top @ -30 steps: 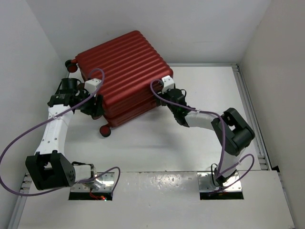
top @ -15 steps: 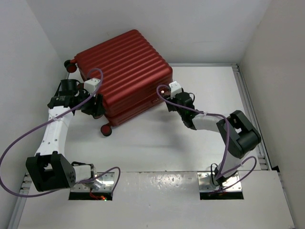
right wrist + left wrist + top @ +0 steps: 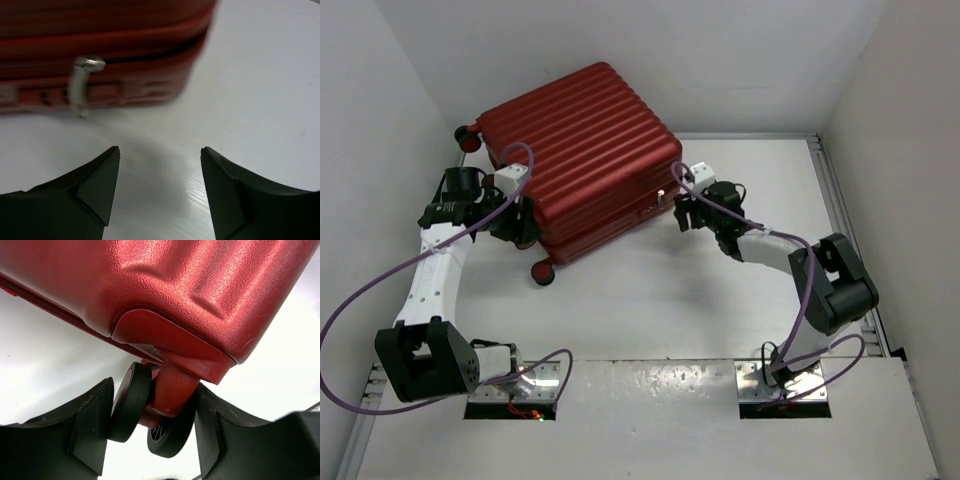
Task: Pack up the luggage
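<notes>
luggage (image 3: 585, 140) | wheel (image 3: 127, 402) clamped by left end effector (image 3: 155, 390) | right end effector (image 3: 160, 150) released, nearby

Blurred in right wrist view: luggage (image 3: 100, 30), cropped by top and left edges, with smeared zipper pull (image 3: 80, 85)

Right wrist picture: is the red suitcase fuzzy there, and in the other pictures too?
Right wrist view: yes, the luggage and its silver zipper pull look smeared, though the right tool looks sharp. Left wrist view: crisp, the shell's grain and a wheel clear. Top view: sharp, evenly lit, soft shadows.
</notes>
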You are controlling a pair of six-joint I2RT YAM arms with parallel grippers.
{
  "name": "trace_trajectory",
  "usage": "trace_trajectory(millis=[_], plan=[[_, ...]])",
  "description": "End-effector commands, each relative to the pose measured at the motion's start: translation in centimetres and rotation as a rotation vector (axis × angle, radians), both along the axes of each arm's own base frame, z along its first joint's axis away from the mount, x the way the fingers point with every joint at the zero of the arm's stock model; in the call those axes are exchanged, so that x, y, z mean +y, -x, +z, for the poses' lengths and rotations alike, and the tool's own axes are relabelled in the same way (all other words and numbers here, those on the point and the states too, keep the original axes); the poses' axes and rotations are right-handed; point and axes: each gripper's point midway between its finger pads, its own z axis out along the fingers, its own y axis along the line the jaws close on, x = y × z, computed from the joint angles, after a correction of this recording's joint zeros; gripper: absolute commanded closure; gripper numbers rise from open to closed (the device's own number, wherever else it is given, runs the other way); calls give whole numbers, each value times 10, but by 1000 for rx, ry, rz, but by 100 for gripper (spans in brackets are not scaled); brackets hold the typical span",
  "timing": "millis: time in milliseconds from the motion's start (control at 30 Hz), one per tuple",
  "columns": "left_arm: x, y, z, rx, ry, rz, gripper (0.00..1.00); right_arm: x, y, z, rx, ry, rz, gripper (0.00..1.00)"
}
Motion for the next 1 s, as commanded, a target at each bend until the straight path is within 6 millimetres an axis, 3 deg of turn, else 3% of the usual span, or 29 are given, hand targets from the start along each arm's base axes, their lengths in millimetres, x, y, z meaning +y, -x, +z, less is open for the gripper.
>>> trace_trajectory(millis=[0,67,167,467,600,833,967], plan=[[48,-11,-28,70,-73,255,100,50,6,43,10,-101,132,33],[48,-11,-28,70,-73,255,100,61,16,38,68,-81,144,30],[48,-13,-27,61,-74,255,100,70,5,48,75,-59,97,30],[49,-13,-29,63,-60,265,100,66,-19,26,29,96,2,40],[52,-10,-32,72,-51,277,100,65,-20,14,39,132,13,43],[53,-8,-35,77,-47,273,100,63,-23,11,11,156,24,45],[56,-6,-38,87,-45,281,100,67,-31,21,5,121,14,45]])
